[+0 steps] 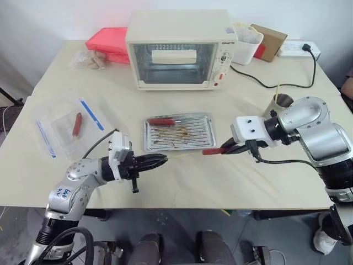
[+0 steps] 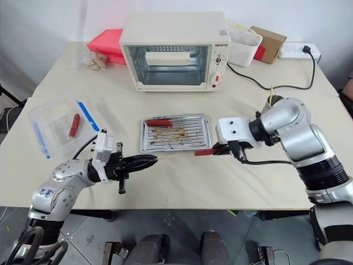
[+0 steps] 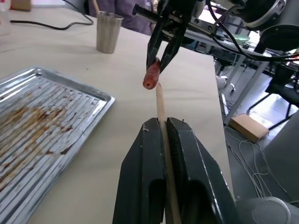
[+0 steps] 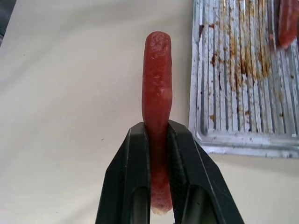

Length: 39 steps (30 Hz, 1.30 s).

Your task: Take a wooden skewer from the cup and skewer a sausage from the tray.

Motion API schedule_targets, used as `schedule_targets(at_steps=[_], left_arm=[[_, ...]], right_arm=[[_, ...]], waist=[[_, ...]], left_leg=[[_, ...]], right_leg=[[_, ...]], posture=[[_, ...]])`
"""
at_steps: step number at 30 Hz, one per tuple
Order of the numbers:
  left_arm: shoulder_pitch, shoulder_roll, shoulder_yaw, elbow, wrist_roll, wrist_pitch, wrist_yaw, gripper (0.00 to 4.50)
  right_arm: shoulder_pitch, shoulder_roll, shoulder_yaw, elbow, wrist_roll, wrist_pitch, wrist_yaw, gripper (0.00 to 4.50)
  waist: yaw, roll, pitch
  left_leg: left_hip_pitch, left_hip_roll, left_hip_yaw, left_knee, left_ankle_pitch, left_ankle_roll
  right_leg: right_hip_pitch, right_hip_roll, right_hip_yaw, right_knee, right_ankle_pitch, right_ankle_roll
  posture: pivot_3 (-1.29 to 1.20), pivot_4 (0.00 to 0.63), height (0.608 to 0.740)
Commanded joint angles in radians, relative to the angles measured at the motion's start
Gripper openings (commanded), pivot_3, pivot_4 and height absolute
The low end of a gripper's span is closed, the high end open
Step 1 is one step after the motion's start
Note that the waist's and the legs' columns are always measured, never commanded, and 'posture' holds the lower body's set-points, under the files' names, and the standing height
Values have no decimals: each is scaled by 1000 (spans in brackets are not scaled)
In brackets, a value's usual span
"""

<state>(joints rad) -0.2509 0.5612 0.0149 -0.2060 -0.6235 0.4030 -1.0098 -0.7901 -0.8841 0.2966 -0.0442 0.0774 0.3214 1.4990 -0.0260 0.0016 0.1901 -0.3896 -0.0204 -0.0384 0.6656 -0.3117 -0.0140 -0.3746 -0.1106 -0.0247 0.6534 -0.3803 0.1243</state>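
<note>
Toaster oven [image 1: 179,49] behind, plastic bag [image 1: 66,130] left

Table [image 1: 182,182], pale beige top. Far centre: toaster oven [image 1: 179,49]. Far left: red box [image 1: 107,41], small clear packet [image 1: 88,59] just beside it. Far right: white tub [image 1: 246,44], cardboard box [image 1: 268,41], power strip [image 1: 298,49] with black cable [image 1: 276,84]. Right: cup [image 1: 282,102]. Centre: tray [image 1: 179,132]. Left: clear bag [image 1: 69,128].

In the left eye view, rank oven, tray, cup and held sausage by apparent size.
1. oven
2. tray
3. cup, partly hidden behind the right arm
4. sausage, in the right gripper
</note>
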Motion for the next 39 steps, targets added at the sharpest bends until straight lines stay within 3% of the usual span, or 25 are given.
schedule_targets(at_steps=[1, 11, 39], left_arm=[[-13, -10, -10, 7, 14, -22, -17, 0], [-18, -21, -30, 21, 42, -51, -42, 0], [1, -29, -20, 26, 50, -51, -34, 0]], right_arm=[[10, -23, -37, -101, 41, 89, -5, 184], [6, -29, -34, -153, 78, 161, -16, 184], [7, -31, -35, -126, 91, 109, -10, 184]], waist=[[1, 0, 0], [1, 0, 0], [1, 0, 0]], left_leg=[[0, 0, 0, 0, 0, 0], [0, -1, 0, 1, 0, 0], [0, -1, 0, 1, 0, 0]], right_leg=[[0, 0, 0, 0, 0, 0], [0, 0, 0, 0, 0, 0], [0, 0, 0, 0, 0, 0]], posture=[[0, 150, 740], [0, 150, 740], [0, 150, 740]])
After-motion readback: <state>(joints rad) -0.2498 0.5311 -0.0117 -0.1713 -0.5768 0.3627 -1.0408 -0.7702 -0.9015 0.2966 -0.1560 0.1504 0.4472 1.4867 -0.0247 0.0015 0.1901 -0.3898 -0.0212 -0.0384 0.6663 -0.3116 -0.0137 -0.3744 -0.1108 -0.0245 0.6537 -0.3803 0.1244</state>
